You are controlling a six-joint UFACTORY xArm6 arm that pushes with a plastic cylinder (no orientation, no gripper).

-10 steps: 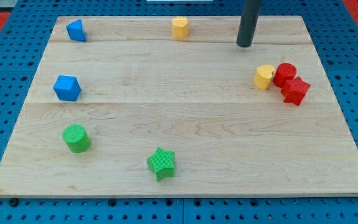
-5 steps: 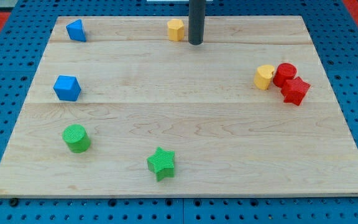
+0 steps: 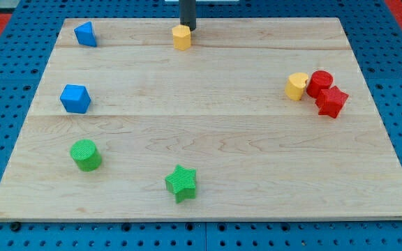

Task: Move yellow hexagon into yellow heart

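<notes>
The yellow hexagon (image 3: 181, 37) sits near the view's top, left of centre, on the wooden board (image 3: 201, 139). My tip (image 3: 188, 28) stands just above and to the right of it, touching or almost touching its upper right side. The yellow heart (image 3: 297, 86) lies at the view's right, far from the hexagon, and touches the red cylinder (image 3: 319, 83) on its right.
A red star (image 3: 331, 102) sits below the red cylinder. A blue triangle-like block (image 3: 85, 33) is at the top left and a blue cube-like block (image 3: 75, 98) at the left. A green cylinder (image 3: 86, 155) and a green star (image 3: 181, 183) are near the bottom.
My tip has swept left along the view's top, from the right side to just above the hexagon. The yellow hexagon has shifted left and slightly down.
</notes>
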